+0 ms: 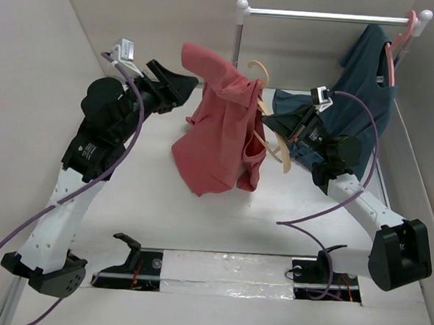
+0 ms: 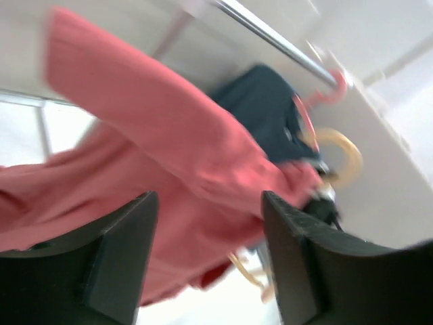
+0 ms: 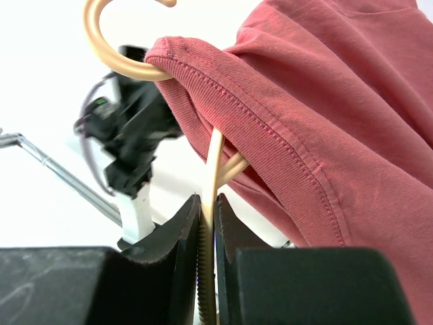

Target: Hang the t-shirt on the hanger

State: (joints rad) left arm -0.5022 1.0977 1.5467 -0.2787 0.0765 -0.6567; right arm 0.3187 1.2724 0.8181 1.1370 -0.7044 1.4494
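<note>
The red t-shirt point(image 1: 215, 140) hangs draped over the tan wooden hanger point(image 1: 257, 65), held above the middle of the table. Its collar sits around the hanger's neck point(image 3: 214, 162), and the cloth point(image 3: 338, 101) falls to one side. My right gripper point(image 1: 267, 121) is shut on the hanger's shoulder arm, well below the hook point(image 3: 208, 200). My left gripper point(image 1: 186, 82) is open just left of the shirt's raised sleeve. Its jaws stand wide apart point(image 2: 208, 198) with the shirt point(image 2: 169, 156) beyond them, not gripped. The left wrist view is blurred.
A dark blue t-shirt point(image 1: 362, 83) hangs on a pink plastic hanger point(image 1: 401, 41) from the metal rack rail point(image 1: 322, 16) at the back right. White walls close in the table on the left, back and right.
</note>
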